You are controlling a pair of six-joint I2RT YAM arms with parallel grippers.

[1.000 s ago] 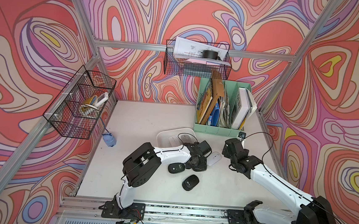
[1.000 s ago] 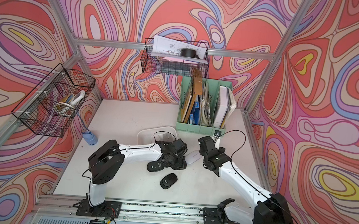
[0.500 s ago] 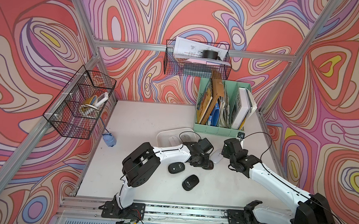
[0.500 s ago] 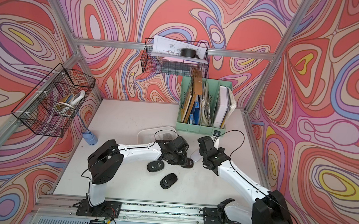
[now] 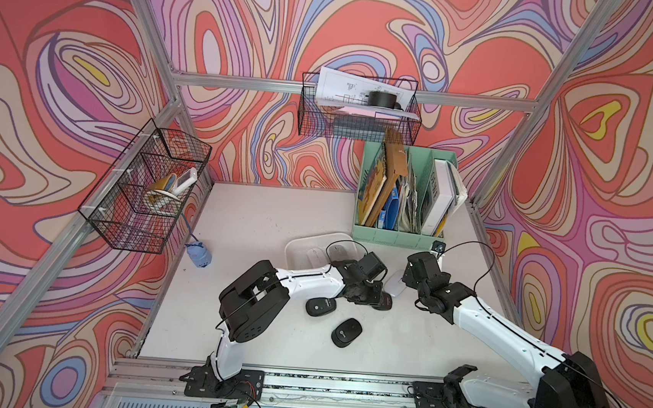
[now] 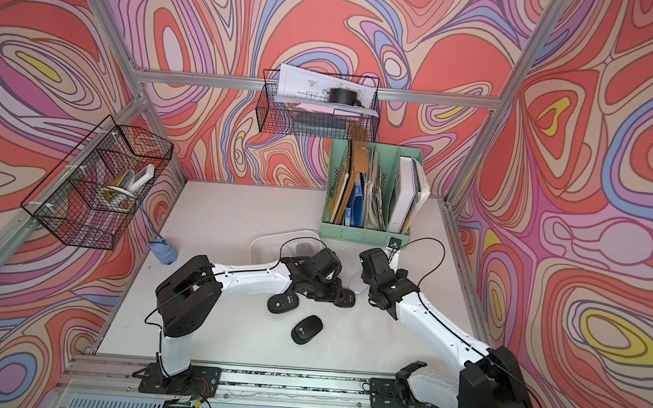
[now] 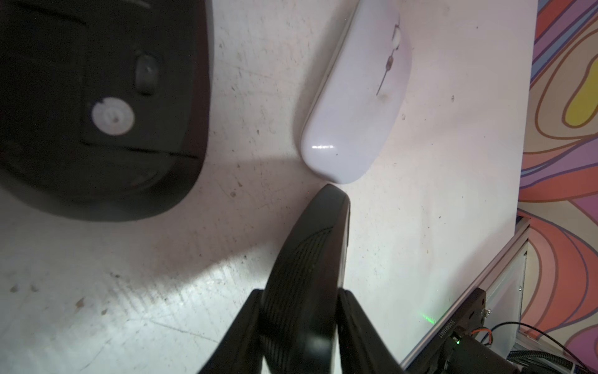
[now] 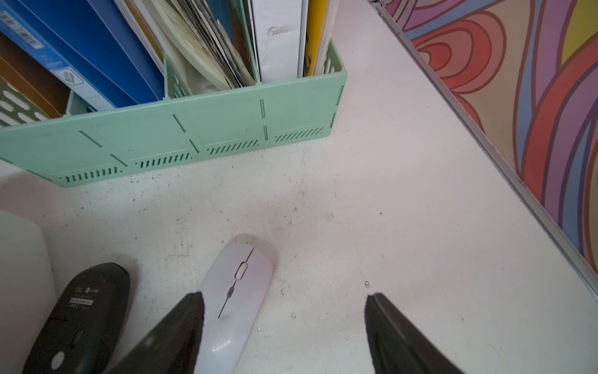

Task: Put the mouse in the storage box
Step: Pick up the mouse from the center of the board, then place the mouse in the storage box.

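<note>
The storage box is sitting on the table and holding what look like two white mice. The left tool is clamping a black mouse edge-on, outside the box. The right tool is standing wide open, empty, over another white mouse. The green organizer is holding books.

The white worktop carries a green organizer in its back right corner and a white box near its middle. A white mouse lies toward the right edge, with an upturned black mouse and another black mouse nearer the front edge.
</note>
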